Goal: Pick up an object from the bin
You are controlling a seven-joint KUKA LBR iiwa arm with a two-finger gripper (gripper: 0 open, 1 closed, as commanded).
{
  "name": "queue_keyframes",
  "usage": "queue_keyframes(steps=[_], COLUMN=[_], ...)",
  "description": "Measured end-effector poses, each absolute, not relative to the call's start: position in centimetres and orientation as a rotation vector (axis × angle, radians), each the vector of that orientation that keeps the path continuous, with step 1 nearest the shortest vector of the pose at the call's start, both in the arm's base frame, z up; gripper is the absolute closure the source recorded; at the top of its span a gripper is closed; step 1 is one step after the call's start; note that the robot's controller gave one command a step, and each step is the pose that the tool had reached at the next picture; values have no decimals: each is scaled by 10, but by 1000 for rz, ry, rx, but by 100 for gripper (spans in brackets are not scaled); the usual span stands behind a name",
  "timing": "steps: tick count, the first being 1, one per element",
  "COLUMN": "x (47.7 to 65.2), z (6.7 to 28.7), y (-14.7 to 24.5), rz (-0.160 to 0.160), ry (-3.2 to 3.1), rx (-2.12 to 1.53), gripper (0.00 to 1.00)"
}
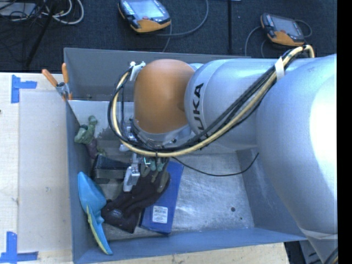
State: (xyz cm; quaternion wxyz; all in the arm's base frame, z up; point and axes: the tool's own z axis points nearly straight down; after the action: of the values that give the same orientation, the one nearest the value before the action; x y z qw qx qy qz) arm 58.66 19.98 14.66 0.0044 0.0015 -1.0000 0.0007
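Bin, near wall: grey metal bin (165,242); its floor is seen bare and scuffed on the right half
Near left corner: a light-blue flat plastic piece (88,194) with a yellow edge is leaned along the left wall; its lower end is close to the near wall
Black glove: a limp black glove (132,205) is laid slantwise in the near left part, just right of the light-blue piece; its upper end is draped over the blue book
Blue book: a flat blue book (173,186) with a white label is laid under the glove, left of the bin's middle
Gripper: the gripper (142,172) is lowered onto the glove's upper end, above the book; whether it is spread or closed cannot be told; no hold on the glove can be made out
Behind the gripper: a dark boxy item (107,166) is set to its left; a small green figure (85,132) is placed farther back by the left wall
Arm: the orange cover (159,95) is seen above the gripper; the silver arm (247,109) is extended from the right
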Motion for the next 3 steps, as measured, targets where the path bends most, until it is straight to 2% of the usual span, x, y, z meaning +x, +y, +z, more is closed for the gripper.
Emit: queue_keyframes(steps=[1,2,3], x=[589,565,565], z=[151,79,79], y=[199,183,183], rz=[0,-16,-16], ry=[-3140,-3157,-3157], rx=[-2,-244,-244], gripper=[0,100,100])
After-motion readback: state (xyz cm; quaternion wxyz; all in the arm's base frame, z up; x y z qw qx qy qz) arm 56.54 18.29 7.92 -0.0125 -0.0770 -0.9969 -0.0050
